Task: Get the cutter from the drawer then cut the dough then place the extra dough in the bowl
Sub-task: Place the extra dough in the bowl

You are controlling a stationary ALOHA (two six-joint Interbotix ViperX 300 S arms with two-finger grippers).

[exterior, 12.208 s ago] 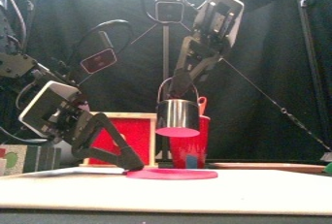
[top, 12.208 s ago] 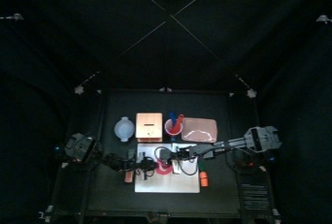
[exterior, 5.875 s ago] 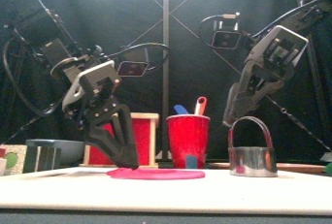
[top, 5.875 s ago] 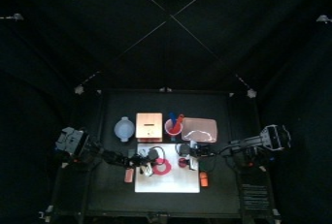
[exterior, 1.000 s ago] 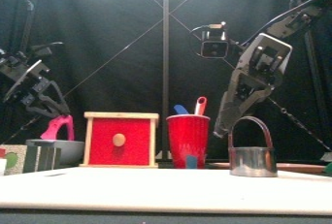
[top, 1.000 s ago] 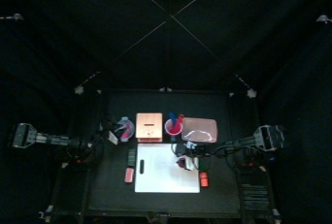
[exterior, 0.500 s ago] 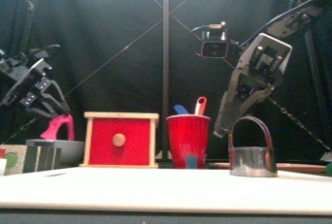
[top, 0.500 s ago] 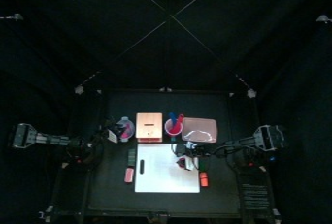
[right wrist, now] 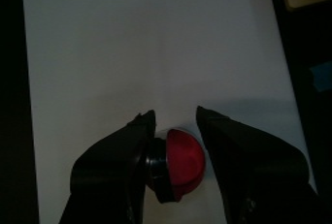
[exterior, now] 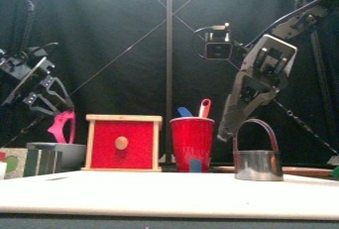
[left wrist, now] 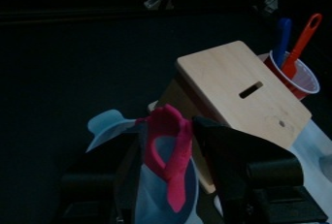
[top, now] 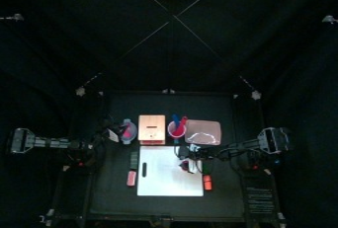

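My left gripper hangs over the blue-grey bowl at the table's left. A limp strip of pink dough dangles from it, above the bowl. In the left wrist view the dough sits between the jaws of that gripper, with the bowl below. The metal cutter stands on the white board at the right. My right gripper hovers just above the cutter, open. The right wrist view shows its jaws either side of the cutter, which has red dough inside.
The wooden box with a red drawer front stands behind the board, beside the bowl. A red cup with two toy knives is next to it. A pink tray lies behind the right gripper. Small red things lie beside the board.
The left gripper has shifted slightly and the hanging dough sits a touch higher over the bowl. The right arm and the cutter have not moved.
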